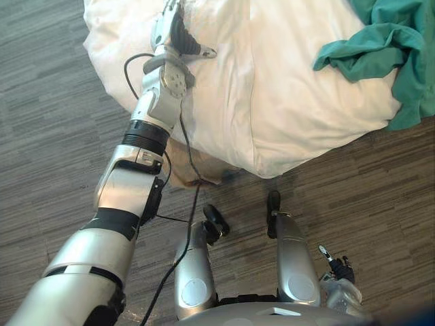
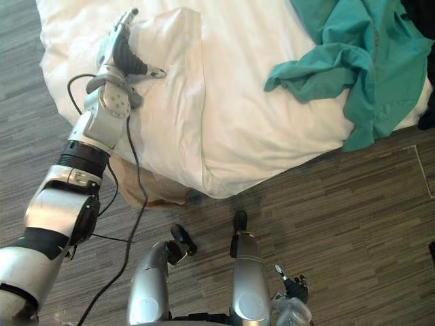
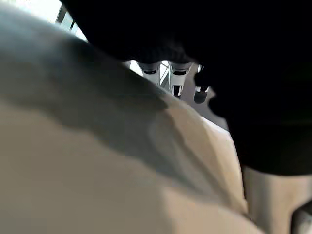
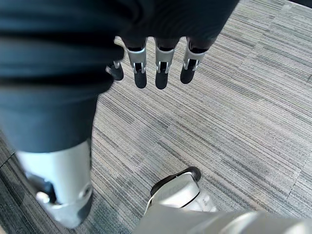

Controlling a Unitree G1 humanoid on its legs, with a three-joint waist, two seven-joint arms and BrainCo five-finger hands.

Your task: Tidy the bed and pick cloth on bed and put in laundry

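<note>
Left eye view, entry one: left hand, at 11 o'clock, arm stretched out over the white duvet. Its fingers are straight and laid flat on the cover, thumb out to the side, nothing gripped. Left wrist view agrees: the fingertips show past a swell of the pale cover, uncurled. Entry two: a long fold in the duvet, running toward 12 o'clock, just to the 3 o'clock side of that hand. Entry three: teal cloth, crumpled at 1 to 2 o'clock on the duvet, one end draped over the edge toward the carpet. It is well apart from both hands and untouched. Entry four: right hand, low at 5 o'clock in the eye views, hanging over the carpet, fingers straight and empty. Assessment: I read the step in hand as the tidying, with the left palm placed to smooth or drag the duvet beside the fold. The pick-up has not begun. Next move, as I judge it: a flat sweep of the left hand toward 6 o'clock to draw the cover even. After that, a reach toward 2 o'clock, likely with the right hand since the cloth lies on its side. The fingers should close round a thick bunch so the hanging end comes along to the laundry.
</note>
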